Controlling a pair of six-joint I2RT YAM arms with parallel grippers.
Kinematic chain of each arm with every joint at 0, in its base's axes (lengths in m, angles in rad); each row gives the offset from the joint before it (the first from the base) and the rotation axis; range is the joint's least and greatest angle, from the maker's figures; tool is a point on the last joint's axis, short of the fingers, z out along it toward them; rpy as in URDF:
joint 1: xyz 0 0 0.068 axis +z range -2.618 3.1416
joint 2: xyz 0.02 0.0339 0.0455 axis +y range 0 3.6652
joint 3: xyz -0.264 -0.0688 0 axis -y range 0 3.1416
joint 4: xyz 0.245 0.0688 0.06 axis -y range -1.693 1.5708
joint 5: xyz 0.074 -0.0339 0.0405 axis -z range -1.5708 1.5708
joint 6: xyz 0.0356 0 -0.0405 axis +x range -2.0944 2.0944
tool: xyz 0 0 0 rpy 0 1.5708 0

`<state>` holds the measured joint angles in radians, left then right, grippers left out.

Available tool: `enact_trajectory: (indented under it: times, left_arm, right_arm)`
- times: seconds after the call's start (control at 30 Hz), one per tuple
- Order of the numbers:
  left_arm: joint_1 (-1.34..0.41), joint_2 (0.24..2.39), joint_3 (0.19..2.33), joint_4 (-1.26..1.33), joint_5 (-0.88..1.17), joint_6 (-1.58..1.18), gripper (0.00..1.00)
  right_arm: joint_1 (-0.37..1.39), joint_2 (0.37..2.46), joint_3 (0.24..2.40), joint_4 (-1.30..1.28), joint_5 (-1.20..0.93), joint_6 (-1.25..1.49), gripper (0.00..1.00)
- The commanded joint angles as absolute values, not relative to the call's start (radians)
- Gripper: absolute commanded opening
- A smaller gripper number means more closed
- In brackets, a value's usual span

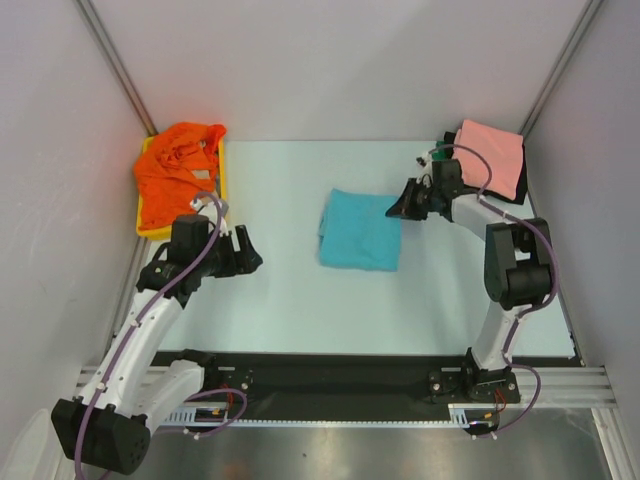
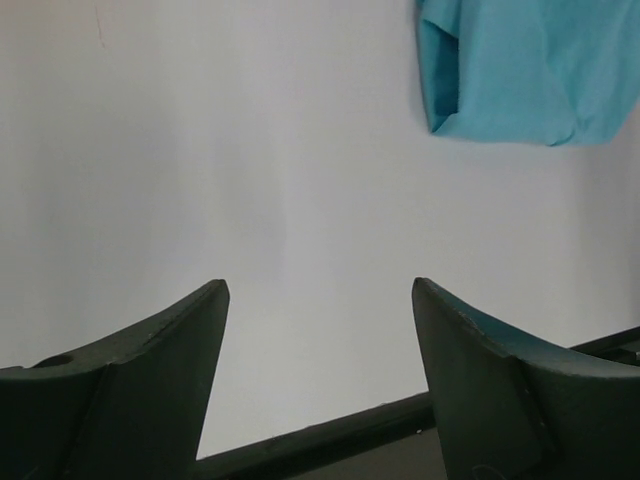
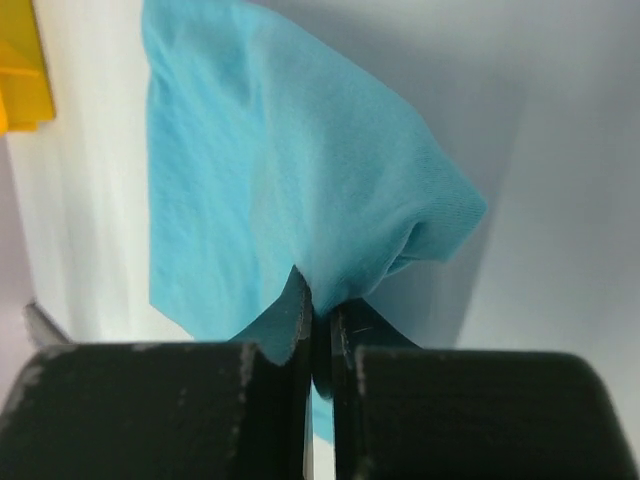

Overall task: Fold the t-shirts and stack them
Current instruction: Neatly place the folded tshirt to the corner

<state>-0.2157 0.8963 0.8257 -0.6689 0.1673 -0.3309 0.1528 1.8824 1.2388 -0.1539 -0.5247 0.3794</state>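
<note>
A folded turquoise t-shirt [image 1: 358, 230] lies mid-table. My right gripper [image 1: 397, 210] is shut on its right edge; the wrist view shows the turquoise t-shirt [image 3: 290, 170] pinched between the closed fingertips [image 3: 318, 300] and lifted into a peak. An orange t-shirt [image 1: 178, 170] lies crumpled in the yellow tray [image 1: 158, 230] at the back left. A salmon pink t-shirt [image 1: 492, 158] lies folded at the back right. My left gripper [image 1: 247, 258] hovers open over bare table left of the turquoise shirt, nothing between its fingers [image 2: 160, 370]; the turquoise t-shirt [image 2: 530, 70] shows at that view's top right.
White walls enclose the table on three sides. A black rail [image 1: 330, 375] with the arm bases runs along the near edge. A corner of the yellow tray [image 3: 20, 70] shows in the right wrist view.
</note>
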Motion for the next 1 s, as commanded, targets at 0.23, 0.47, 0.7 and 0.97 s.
enact_trajectory:
  times: [0.23, 0.47, 0.7, 0.97]
  left_arm:
    - [-0.213, 0.865, 0.818, -0.637, 0.163, -0.313, 0.77]
    - [-0.213, 0.792, 0.804, -0.621, 0.143, -0.321, 0.73]
    - [-0.213, 0.790, 0.802, -0.627, 0.114, -0.327, 0.72]
    - [-0.215, 0.819, 0.804, -0.629, 0.103, -0.328, 0.71]
  right_arm:
    - [0.086, 1.787, 1.515, -0.366, -0.272, 0.173, 0.00]
    - [0.057, 1.807, 1.666, -0.426, -0.183, 0.088, 0.00]
    - [0.009, 1.833, 1.802, -0.454, -0.144, 0.019, 0.00]
    - [-0.034, 1.885, 1.948, -0.495, -0.129, -0.072, 0.00]
